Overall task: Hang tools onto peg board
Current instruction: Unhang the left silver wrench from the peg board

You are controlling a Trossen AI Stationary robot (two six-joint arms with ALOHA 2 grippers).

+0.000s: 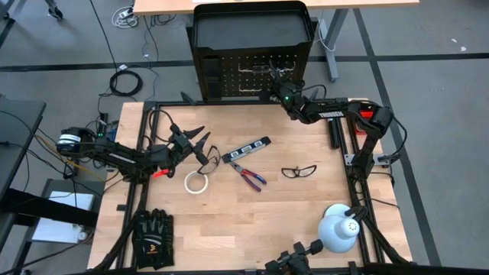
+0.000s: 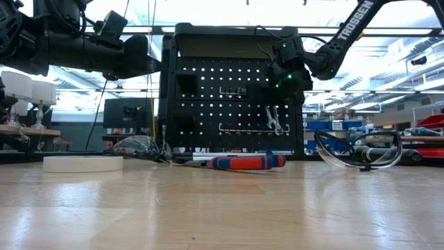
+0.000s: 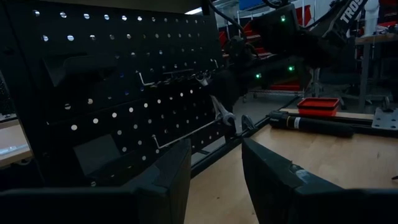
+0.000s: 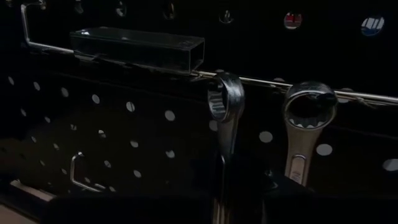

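The black peg board (image 1: 229,76) stands at the table's far edge. One silver wrench (image 4: 306,124) hangs by its ring from the board's wire rail (image 4: 367,98). My right gripper (image 1: 276,85) is at the board, shut on a second silver wrench (image 4: 226,106) whose ring is over the same rail. My left gripper (image 1: 197,145) hovers open and empty above the table's left half, near the white tape roll (image 1: 197,182). The dark level bar (image 1: 248,149), red-handled pliers (image 1: 248,176) and black-framed glasses (image 1: 298,171) lie on the table. My right gripper holds the second wrench by its shaft (image 4: 222,171), below the ring, between its two fingers. The fingers come level from the table's near side, toward the board. The wrench hangs upright, turned edge-on, its ring (image 4: 225,93) around the rail. The place of contact is dark.
Black gloves (image 1: 153,229) lie at the near left and a white dome lamp (image 1: 338,229) at the near right. A clear box (image 4: 137,48) sits on the rail left of the wrenches. A small red box (image 3: 318,104) lies at the far right.
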